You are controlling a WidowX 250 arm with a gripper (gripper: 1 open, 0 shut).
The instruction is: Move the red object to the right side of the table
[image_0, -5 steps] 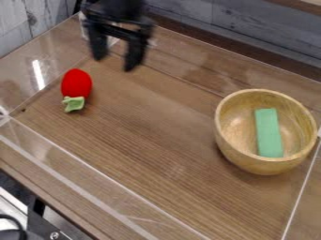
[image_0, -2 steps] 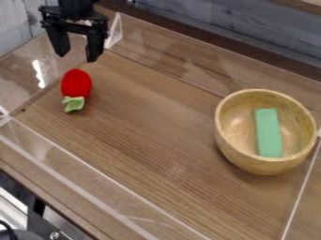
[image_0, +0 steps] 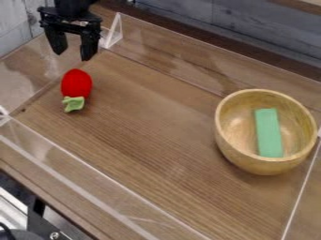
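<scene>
The red object (image_0: 77, 84), a small rounded toy fruit with a green leafy end at its lower left, lies on the left part of the brown wood-grain table (image_0: 163, 131). My black gripper (image_0: 71, 45) hangs just behind and above it, pointing down. Its two fingers stand apart with nothing between them. A gap of bare wood shows between the fingertips and the fruit.
A round light-wood bowl (image_0: 266, 164) sits at the right with a green rectangular block (image_0: 266, 131) lying inside. Low clear acrylic walls (image_0: 25, 141) border the tabletop on all sides. Grey planks rise behind the far wall.
The gripper has travelled left across the back of the table, ending above the red fruit. Its fingers stayed apart. Fruit, bowl and block have not moved.
</scene>
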